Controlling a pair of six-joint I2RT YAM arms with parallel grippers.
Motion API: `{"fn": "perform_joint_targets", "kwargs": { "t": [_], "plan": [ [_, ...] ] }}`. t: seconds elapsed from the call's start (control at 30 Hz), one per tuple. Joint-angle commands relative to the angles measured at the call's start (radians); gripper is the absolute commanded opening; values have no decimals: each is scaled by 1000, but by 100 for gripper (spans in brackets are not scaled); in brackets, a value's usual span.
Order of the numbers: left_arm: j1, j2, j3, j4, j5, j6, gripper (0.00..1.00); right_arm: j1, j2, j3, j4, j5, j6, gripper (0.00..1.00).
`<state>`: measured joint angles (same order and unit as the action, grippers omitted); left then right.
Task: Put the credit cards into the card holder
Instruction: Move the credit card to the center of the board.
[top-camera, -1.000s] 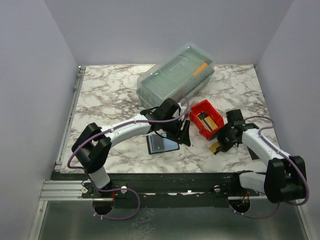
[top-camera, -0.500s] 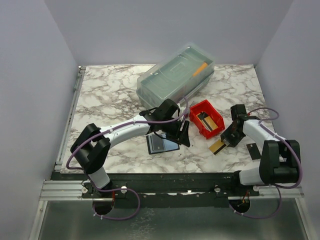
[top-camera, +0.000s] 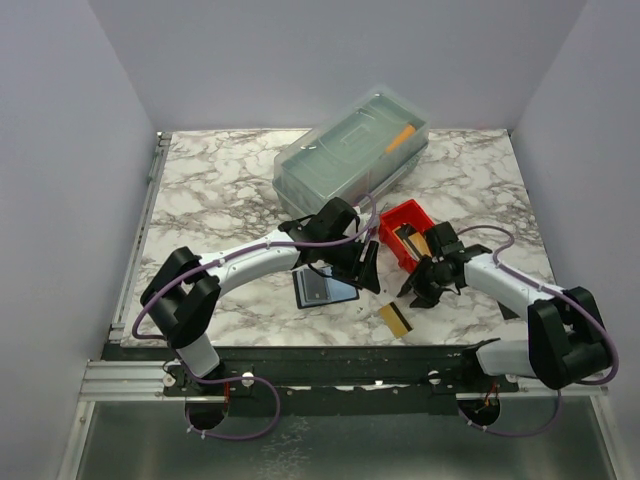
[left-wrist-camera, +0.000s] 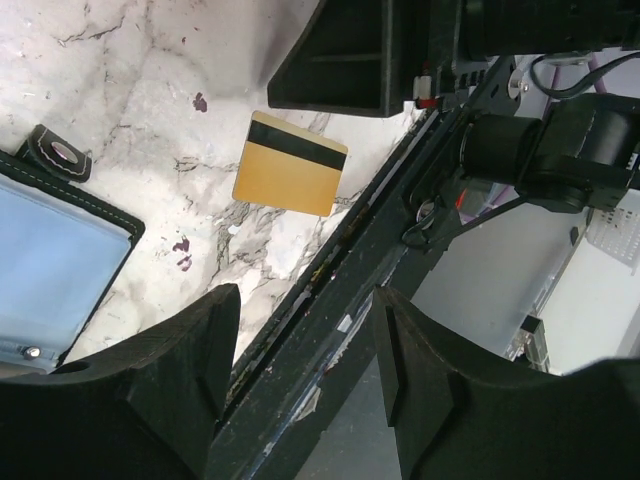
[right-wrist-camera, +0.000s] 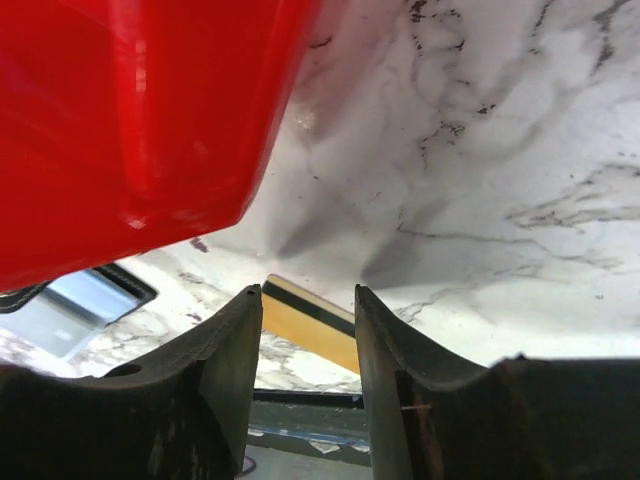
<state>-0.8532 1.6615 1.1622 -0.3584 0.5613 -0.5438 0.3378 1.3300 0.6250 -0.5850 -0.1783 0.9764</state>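
Gold card (top-camera: 394, 318) lies flat and loose on the marble table (top-camera: 220, 190), close to the front edge, stripe side up. Right gripper (top-camera: 418, 292) is just behind it, jaws apart with nothing between them. Left gripper (top-camera: 364, 270) hangs over the middle, jaws also apart and empty, right beside the open card holder (top-camera: 322, 290). The pale blue panel in the holder could be a card or a clear window, hard to say. Red bin (top-camera: 398, 222) behind has other cards (top-camera: 413, 241) in it, and the clear box (top-camera: 350, 150) sits furthest back.

Risks:
- A thin card flat on slick marble could skid off the front edge if the fingers push instead of pinching.
- The right fingers are tight against the bin and could shove it.
- The arms are crowded and could clash over the holder.

Views:
- Left wrist shows the card (left-wrist-camera: 290, 175), its black stripe and how near the edge it lies. The holder (left-wrist-camera: 60, 260) is cut off at the frame side.
- Right wrist shows the bin wall (right-wrist-camera: 130, 120) looming, part of the holder and much of the card (right-wrist-camera: 305, 322) between and past its own jaws.
- Only the top view shows the bin contents and both arms.
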Motion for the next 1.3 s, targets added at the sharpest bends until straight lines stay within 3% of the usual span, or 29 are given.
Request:
{"fn": "perform_joint_targets", "kwargs": {
  "t": [0.0,0.13,0.3,0.5,0.67,0.9,1.27],
  "plan": [
    [-6,4,1,22,10,-12,61,0,-77,59,-83,32,71,46],
    [-10,28,-21,40,23,-23,59,27,-97,-12,-55,-13,100,45],
    [-25,95,-51,102,49,-78,48,154,-102,-31,-115,10,176,39],
    [-24,173,-70,158,43,-138,51,236,-76,55,-300,130,207,28],
    [-24,203,-90,220,24,-201,53,267,-63,45,-361,173,249,26],
    [-26,221,-123,323,19,-269,54,268,-35,-5,-316,232,296,23],
    [-60,253,-128,354,-41,-289,54,268,50,-71,-236,221,318,16]
  ]
}}
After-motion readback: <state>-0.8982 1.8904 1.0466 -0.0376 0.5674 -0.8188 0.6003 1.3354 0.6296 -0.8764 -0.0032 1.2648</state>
